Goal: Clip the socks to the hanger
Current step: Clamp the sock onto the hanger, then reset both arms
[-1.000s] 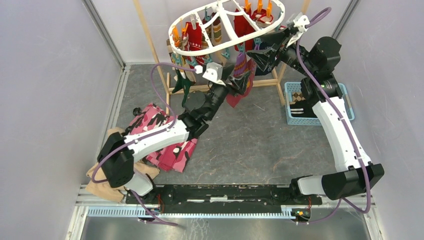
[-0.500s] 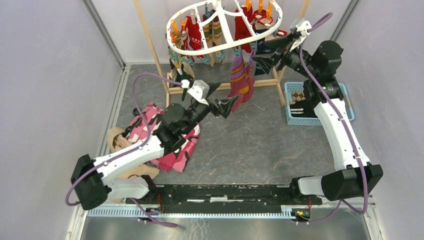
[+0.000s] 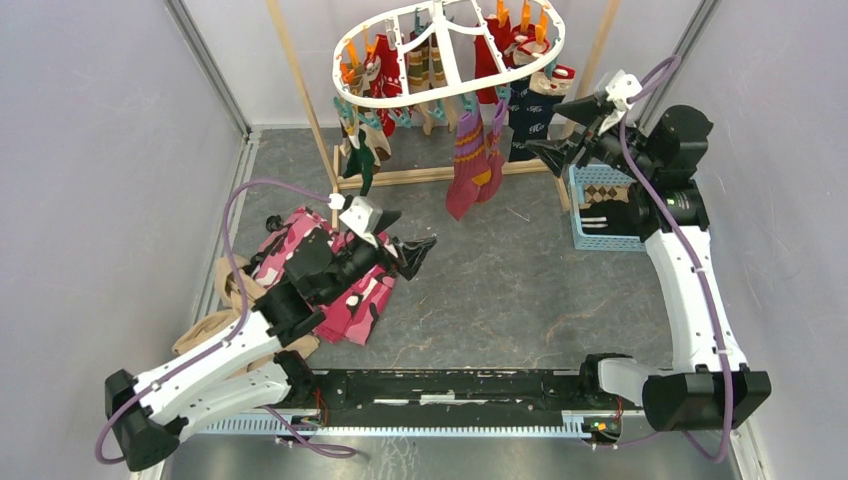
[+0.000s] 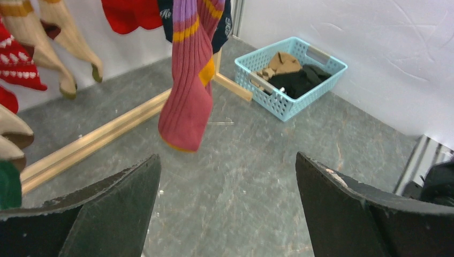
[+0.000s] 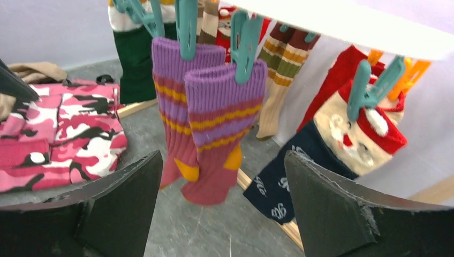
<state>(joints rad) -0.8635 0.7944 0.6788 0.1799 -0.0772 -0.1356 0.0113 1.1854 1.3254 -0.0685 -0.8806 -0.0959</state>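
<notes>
Both claws are spread wide and hold nothing: the left gripper (image 3: 405,236) is well above the floor (image 3: 500,285) by the pink cloth (image 3: 352,306), the right gripper (image 3: 556,128) just beside the hanger (image 3: 430,98). The socks (image 3: 468,165) hang clipped along its rim.

Pale, plain walls (image 3: 100,150) close in a dark grey, stone-patterned floor (image 3: 500,290) on three sides, with metal posts (image 3: 210,70) in the back corners. A light wooden rack (image 3: 440,176) stands at the back, a blue basket (image 3: 600,245) just beside its right foot. The light is even and the shadows soft.
</notes>
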